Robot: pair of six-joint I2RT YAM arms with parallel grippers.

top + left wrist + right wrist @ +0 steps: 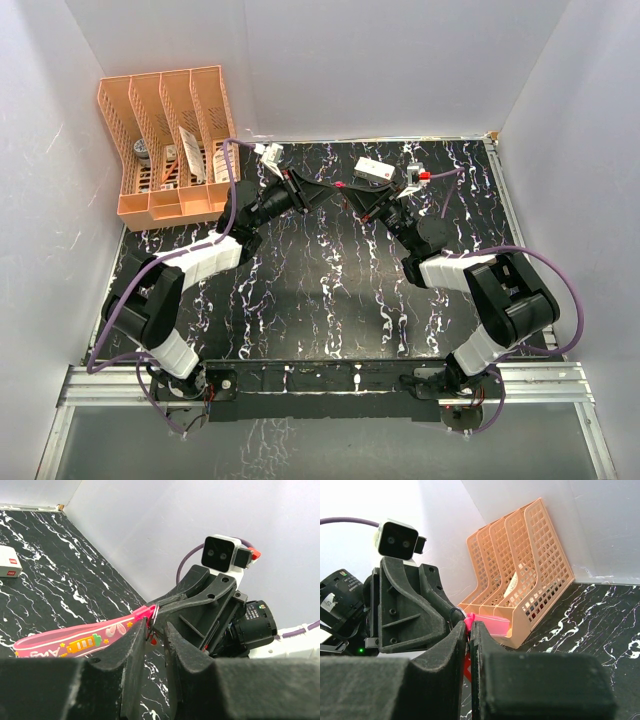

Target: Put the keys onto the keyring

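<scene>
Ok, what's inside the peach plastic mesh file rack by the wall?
The peach plastic rack holds white papers or packets and a grey round item; the dividers hide their lower parts.

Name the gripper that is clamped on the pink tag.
The right gripper: its fingers press together on the clasp end of the pink tag. The left gripper shows a gap between its fingers.
</scene>
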